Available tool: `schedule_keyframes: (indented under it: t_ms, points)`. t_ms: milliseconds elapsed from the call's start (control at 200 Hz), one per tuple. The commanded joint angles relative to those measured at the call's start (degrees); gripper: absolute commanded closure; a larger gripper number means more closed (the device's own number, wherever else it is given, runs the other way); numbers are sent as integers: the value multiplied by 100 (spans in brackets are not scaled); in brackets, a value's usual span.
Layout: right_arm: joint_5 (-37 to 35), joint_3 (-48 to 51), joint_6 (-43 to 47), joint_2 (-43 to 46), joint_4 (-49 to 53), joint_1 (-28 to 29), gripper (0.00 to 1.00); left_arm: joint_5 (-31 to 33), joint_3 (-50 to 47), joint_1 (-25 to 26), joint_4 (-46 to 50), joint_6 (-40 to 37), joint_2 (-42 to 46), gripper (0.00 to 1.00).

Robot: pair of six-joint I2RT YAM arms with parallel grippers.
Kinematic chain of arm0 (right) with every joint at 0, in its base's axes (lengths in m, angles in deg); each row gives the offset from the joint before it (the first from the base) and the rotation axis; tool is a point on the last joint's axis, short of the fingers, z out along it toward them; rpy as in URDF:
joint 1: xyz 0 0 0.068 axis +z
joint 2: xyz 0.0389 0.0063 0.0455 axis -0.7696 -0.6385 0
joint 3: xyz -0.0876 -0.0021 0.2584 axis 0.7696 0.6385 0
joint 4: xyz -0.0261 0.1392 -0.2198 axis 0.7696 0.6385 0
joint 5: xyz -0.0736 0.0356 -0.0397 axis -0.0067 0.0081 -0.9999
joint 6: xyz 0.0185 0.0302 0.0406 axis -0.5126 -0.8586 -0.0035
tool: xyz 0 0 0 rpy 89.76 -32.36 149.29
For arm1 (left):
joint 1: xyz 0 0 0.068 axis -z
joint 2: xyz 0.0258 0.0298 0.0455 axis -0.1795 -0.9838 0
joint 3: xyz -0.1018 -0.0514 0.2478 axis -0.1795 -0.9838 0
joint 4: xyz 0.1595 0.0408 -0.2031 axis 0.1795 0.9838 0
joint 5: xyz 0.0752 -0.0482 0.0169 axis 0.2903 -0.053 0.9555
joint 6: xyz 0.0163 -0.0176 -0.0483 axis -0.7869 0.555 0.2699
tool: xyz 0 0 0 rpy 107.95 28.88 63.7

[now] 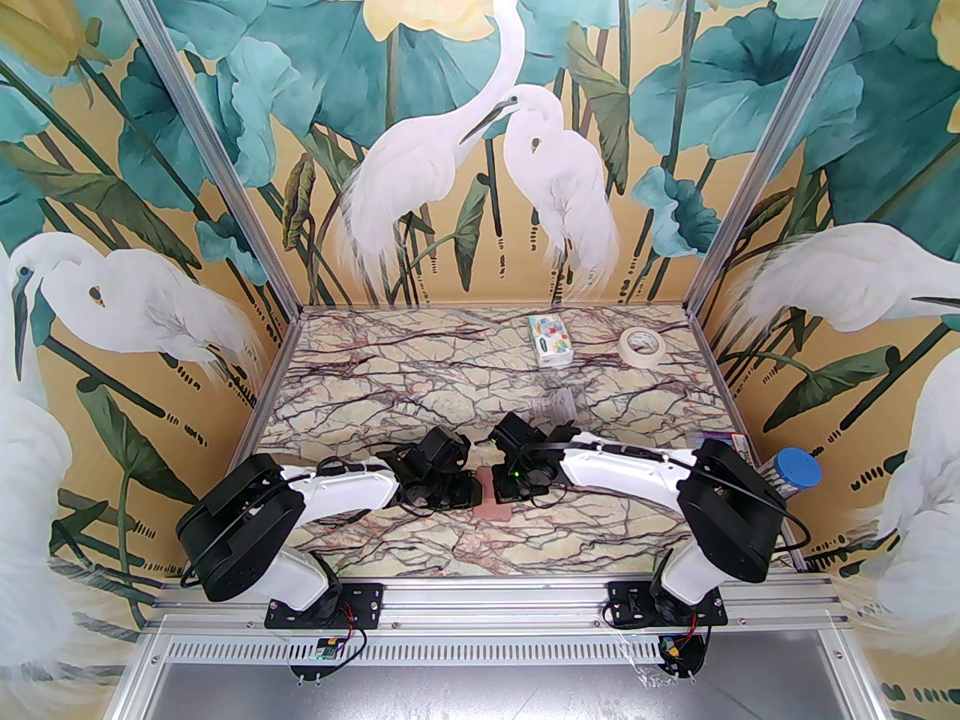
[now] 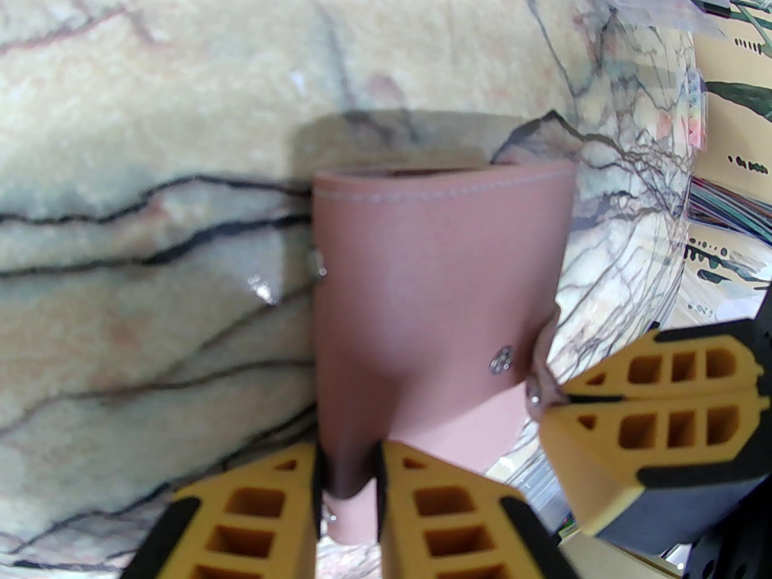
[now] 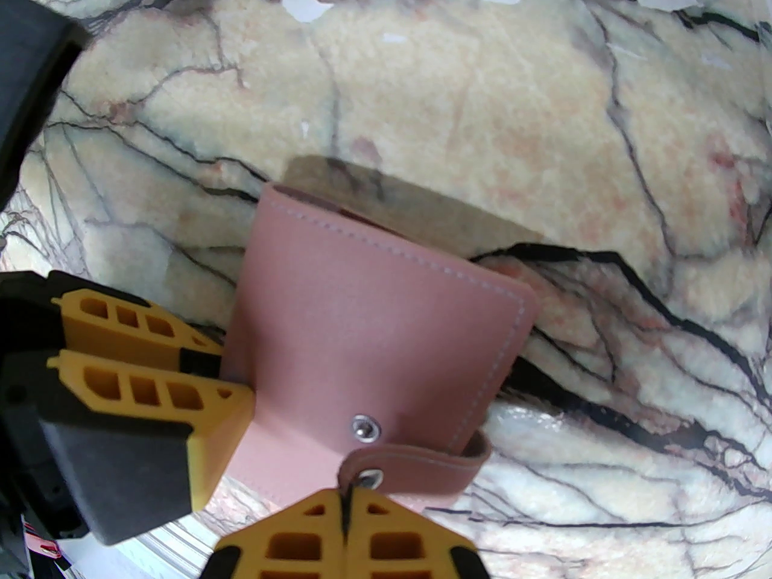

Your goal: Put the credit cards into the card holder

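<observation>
As the left gripper (image 2: pixel 348 474) clamps narrowly on one edge of the dusty-pink card holder (image 2: pixel 434 299), the right gripper (image 3: pixel 345 507) is pinched fully shut on its snap strap (image 3: pixel 416 465), and the wallet hangs between them over the near middle of the marble table (image 1: pixel 390 372). With the snap undone, opening the holder looks to be the step in hand, and the next move calls for drawing the strap back without twisting the wallet loose. A tissue pack (image 1: pixel 551 340), tape roll (image 1: pixel 643 345) and clear stand (image 1: pixel 555 404) sit farther off to the right, none in the way.
</observation>
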Motion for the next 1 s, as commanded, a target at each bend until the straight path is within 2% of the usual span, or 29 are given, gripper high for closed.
schedule_keyframes:
  t_ms: [0,995]
  points:
    - [91,-143,102,-94,-99,-9,100,100,-31,23,50,-126,-122,80]
    - [-5,-317,-141,-577,-46,-62,100,74,-2,25,23,-133,-180,80]
